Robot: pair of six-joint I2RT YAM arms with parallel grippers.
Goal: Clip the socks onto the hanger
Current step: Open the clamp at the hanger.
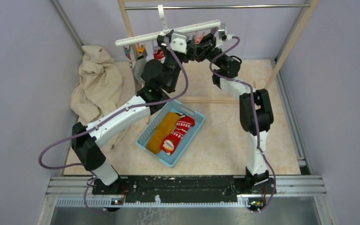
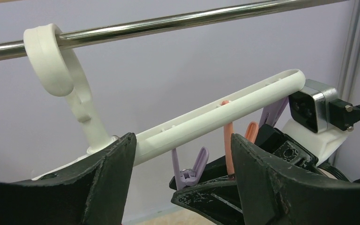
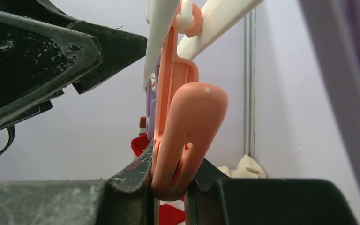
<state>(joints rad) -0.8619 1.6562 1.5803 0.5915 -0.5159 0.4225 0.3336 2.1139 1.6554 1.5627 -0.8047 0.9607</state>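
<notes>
Left hand point(image 2: 182, 140) is seen wide open and empty, its fingers point(image 2: 108, 178) set either side of the hanger point(image 2: 215, 112) bar. At lower centre of the top view, the mustard sock point(image 1: 161, 131) and the red patterned sock point(image 1: 179, 130) lie lengthwise in the blue basket point(image 1: 172, 162), well below both hands and nearer the left arm. Right hand point(image 3: 171, 180) is closed on an orange peg point(image 3: 187, 117). Whether the peg's mouth is parted cannot be made out.

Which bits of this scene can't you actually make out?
- Top view: what happens at the white plastic bar hanger; the left arm and right arm cover it.
- Left wrist view: the hanger's bar left of its hook, behind the left gripper.
- Right wrist view: the red fabric beneath the orange plastic peg, cut off by the right gripper.
</notes>
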